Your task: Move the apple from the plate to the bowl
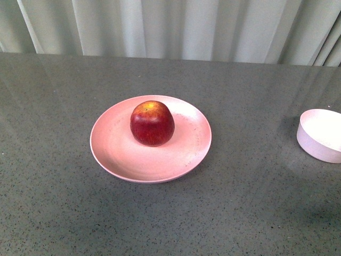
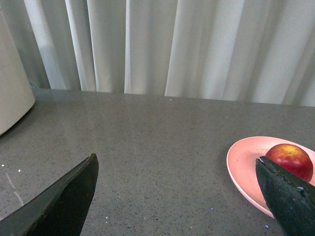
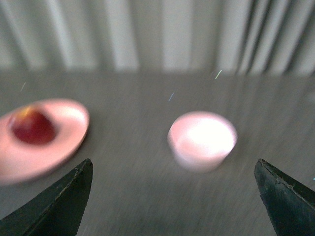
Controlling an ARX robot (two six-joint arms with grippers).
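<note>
A dark red apple (image 1: 152,123) with a yellow-orange patch on top sits upright a little behind the middle of the wide pink plate (image 1: 122,154). The small pale bowl (image 1: 321,135) stands at the right edge of the front view, apart from the plate. Neither arm shows in the front view. In the left wrist view my left gripper (image 2: 177,167) is open over bare table, with the plate (image 2: 243,164) and apple (image 2: 290,160) just past one fingertip. The blurred right wrist view shows my right gripper (image 3: 173,169) open with the bowl (image 3: 202,139) ahead, and the apple (image 3: 32,127) on the plate (image 3: 59,147) off to one side.
Everything rests on a grey speckled tabletop (image 1: 240,213). Pale curtains (image 1: 176,26) hang along the table's far edge. A large off-white rounded object (image 2: 12,93) stands on the table at the side of the left wrist view.
</note>
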